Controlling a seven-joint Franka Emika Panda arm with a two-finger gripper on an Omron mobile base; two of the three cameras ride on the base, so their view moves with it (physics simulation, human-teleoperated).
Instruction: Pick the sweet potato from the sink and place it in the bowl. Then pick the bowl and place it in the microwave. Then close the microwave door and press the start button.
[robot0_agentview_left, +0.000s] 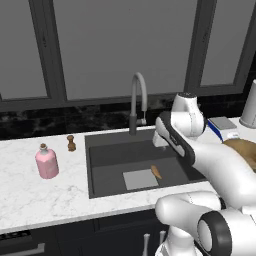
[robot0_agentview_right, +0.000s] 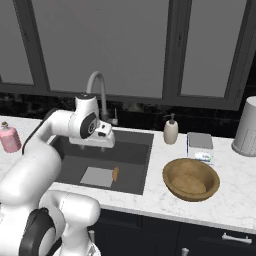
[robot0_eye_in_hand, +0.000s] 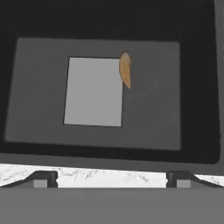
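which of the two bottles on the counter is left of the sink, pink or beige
The squat pink bottle with the pale cap sits on the white marble counter left of the dark grey sink. The beige pump bottle stands on the sink's other side, near the wooden bowl.

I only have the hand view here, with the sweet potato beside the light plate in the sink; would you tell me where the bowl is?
Observer: The bowl sits on the counter to the right of the sink, and it looks empty.
Operator: Thanks. Is anything standing between the sink and the bowl?
Observer: No; a soap dispenser stands farther back, near the wall.
Operator: And what is on the counter on the sink's other side?
Observer: A pink bottle and a small brown shaker stand there.
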